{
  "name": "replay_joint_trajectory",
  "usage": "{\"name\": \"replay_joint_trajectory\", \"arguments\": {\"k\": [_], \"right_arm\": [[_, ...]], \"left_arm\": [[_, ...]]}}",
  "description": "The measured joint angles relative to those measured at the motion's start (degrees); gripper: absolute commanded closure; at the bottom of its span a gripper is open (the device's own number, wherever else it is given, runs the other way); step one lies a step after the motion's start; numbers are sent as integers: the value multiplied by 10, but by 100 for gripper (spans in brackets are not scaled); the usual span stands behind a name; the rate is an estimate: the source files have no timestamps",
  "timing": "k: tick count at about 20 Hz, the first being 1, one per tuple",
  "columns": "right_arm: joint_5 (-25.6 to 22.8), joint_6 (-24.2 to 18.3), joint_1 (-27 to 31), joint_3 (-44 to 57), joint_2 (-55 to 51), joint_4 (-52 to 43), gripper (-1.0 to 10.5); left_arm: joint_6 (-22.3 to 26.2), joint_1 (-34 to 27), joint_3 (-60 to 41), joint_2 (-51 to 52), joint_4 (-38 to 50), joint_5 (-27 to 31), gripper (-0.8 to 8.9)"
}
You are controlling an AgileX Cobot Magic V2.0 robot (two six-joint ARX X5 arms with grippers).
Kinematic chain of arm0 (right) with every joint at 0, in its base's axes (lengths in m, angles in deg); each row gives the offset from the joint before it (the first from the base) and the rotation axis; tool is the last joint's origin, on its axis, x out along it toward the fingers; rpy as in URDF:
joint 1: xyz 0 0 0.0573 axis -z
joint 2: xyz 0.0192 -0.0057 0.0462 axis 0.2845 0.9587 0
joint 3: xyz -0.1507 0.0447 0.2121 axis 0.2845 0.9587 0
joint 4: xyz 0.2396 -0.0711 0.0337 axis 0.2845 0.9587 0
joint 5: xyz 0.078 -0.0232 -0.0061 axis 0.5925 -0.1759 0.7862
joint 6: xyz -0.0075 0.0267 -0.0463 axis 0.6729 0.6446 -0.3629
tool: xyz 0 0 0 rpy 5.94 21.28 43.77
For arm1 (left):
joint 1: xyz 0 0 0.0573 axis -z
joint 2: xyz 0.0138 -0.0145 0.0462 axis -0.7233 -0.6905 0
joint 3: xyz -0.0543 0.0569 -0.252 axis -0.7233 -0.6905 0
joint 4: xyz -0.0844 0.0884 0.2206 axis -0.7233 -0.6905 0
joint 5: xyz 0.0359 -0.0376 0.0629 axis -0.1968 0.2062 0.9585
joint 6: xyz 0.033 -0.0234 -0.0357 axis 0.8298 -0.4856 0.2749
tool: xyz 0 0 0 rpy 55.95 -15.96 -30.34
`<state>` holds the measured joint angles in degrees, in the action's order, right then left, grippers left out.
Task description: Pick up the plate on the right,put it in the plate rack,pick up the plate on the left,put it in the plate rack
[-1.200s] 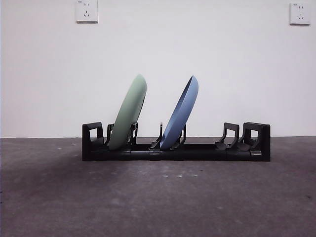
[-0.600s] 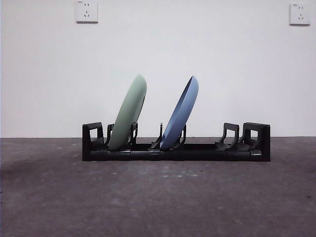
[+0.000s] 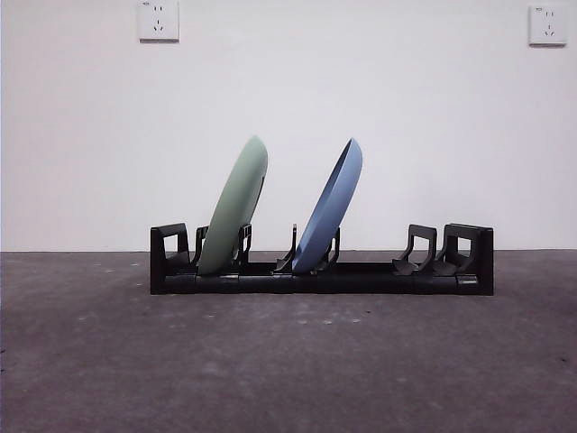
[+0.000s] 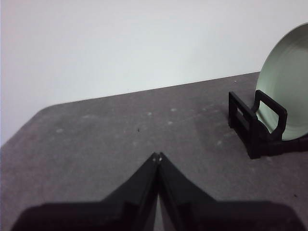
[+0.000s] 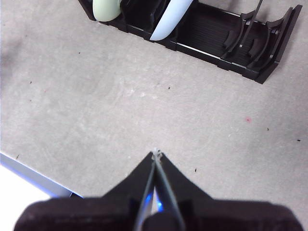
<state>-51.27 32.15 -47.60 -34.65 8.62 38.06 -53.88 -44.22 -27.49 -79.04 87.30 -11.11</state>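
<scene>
The black plate rack (image 3: pixel 321 274) stands across the middle of the table. A pale green plate (image 3: pixel 236 206) leans in its left slots and a blue plate (image 3: pixel 330 206) leans in the slots near its middle. Neither arm shows in the front view. My left gripper (image 4: pixel 157 156) is shut and empty, low over the table to the left of the plate rack (image 4: pixel 252 132), with the green plate (image 4: pixel 287 91) beyond it. My right gripper (image 5: pixel 156 154) is shut and empty, high above the table in front of the plate rack (image 5: pixel 207 36), where the blue plate (image 5: pixel 169 17) and the green plate (image 5: pixel 106 8) show.
Two white wall sockets (image 3: pixel 159 20) (image 3: pixel 547 24) sit high on the white wall behind. The right end of the rack has bare prongs (image 3: pixel 424 248). The table's edge (image 5: pixel 33 175) shows near my right gripper.
</scene>
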Motion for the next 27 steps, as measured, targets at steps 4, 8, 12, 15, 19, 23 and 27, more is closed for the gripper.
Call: {"name": "replay_joint_trajectory", "arguments": {"k": [4,8,12,15,19,23,27], "right_arm": [[0,0,0,0,0,0,945],[0,0,0,0,0,-1,945],[-2,0,0,0,0,-4,945],[-14,0,0,0,0,-4,945],[-20,0,0,0,0,-6,946],[-114,-18,9,1,-9,-61,946],[-93,-73,96,41,-116,-244,946]], "left_arm": [[-17,-1,-28,43,-43,1,817],[-32,-5,-40,60,-88,-9,817],[-47,-5,-40,50,-84,-45,817],[-48,-5,-40,36,-84,-45,817],[-50,-5,-40,19,-84,-45,817],[-51,-5,-40,7,-84,-45,817],[-51,-5,-40,-3,-84,-45,817]]}}
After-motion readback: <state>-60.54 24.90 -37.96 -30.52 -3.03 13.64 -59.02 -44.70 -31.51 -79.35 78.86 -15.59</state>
